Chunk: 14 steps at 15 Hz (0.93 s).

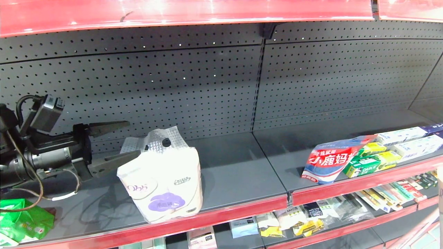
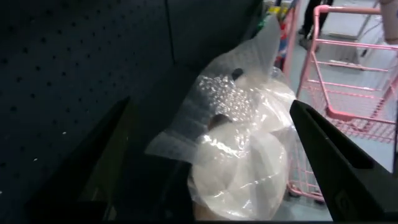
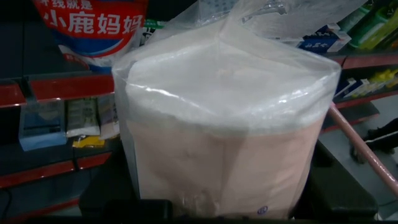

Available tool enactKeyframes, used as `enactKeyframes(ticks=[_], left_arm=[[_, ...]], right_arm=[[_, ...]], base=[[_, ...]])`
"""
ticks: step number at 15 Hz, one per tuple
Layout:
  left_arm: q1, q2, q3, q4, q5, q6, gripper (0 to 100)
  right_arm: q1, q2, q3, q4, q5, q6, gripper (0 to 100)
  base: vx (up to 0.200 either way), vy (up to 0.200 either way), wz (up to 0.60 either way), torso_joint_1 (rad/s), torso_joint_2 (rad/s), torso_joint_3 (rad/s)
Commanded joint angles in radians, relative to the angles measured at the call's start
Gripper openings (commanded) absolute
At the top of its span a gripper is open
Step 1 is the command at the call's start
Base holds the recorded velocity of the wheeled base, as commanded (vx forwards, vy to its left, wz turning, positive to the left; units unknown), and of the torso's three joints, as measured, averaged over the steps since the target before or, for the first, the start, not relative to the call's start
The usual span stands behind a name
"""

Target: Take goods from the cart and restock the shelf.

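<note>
Toilet-paper pack (image 1: 162,180) stands upright on shelf (image 1: 242,173), handle flap (image 1: 162,140) pointing up.

Left end effector (image 1: 133,138) held level, jaws spread.

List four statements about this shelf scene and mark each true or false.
1. The left tool is open next to the toilet paper pack. True.
2. The toilet paper pack lies flat on its side. False: it stands upright on the shelf.
3. A red, white and blue pouch lies on the right section. True.
4. The green bag lies at the right end. False: it is at the left end.
</note>
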Motion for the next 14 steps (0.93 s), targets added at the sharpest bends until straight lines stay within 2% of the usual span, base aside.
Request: enactKeyframes(ticks=[1, 3, 5, 6, 9, 11, 12, 13, 14], left_arm=[[0.0, -0.019, 0.004, -0.016, 0.028, 0.001, 100], [0.007, -0.021, 0.004, -0.033, 0.123, -0.003, 100], [0.017, -0.034, 0.0, -0.056, 0.335, -0.031, 100], [0.014, -0.048, 0.0, -0.073, 0.456, -0.071, 100], [-0.018, -0.096, -0.026, -0.084, 0.744, -0.174, 100], [-0.02, -0.133, -0.031, -0.072, 0.866, -0.184, 100], [-0.02, -0.143, -0.028, -0.062, 0.886, -0.186, 100], [-0.02, -0.199, -0.023, 0.019, 0.948, -0.193, 100], [-0.018, -0.263, -0.022, 0.135, 0.958, -0.215, 100]], right_arm=[[0.0, 0.001, 0.011, 0.0, 0.0, 0.0, 0], [0.0, 0.001, 0.017, -0.002, 0.001, 0.001, 0], [0.0, -0.001, 0.025, -0.003, 0.001, 0.003, 0], [0.0, -0.004, 0.026, -0.003, 0.001, 0.003, 0], [0.0, -0.008, 0.035, -0.003, 0.001, 0.014, 0], [0.002, -0.01, 0.037, -0.003, 0.003, 0.014, 0], [0.002, -0.01, 0.037, -0.003, 0.003, 0.014, 0], [0.002, -0.01, 0.035, -0.005, 0.003, 0.014, 0], [0.003, -0.01, 0.035, -0.005, 0.003, 0.014, 0]], base=[[0.0, 0.0, 0.0, 0.0, 0.0, 0.0], [0.0, 0.0, 0.0, 0.0, 0.0, 0.0], [0.0, 0.0, 0.0, 0.0, 0.0, 0.0], [0.0, 0.0, 0.0, 0.0, 0.0, 0.0], [0.0, 0.0, 0.0, 0.0, 0.0, 0.0], [0.0, 0.0, 0.0, 0.0, 0.0, 0.0], [0.0, 0.0, 0.0, 0.0, 0.0, 0.0], [0.0, 0.0, 0.0, 0.0, 0.0, 0.0], [0.0, 0.0, 0.0, 0.0, 0.0, 0.0]])
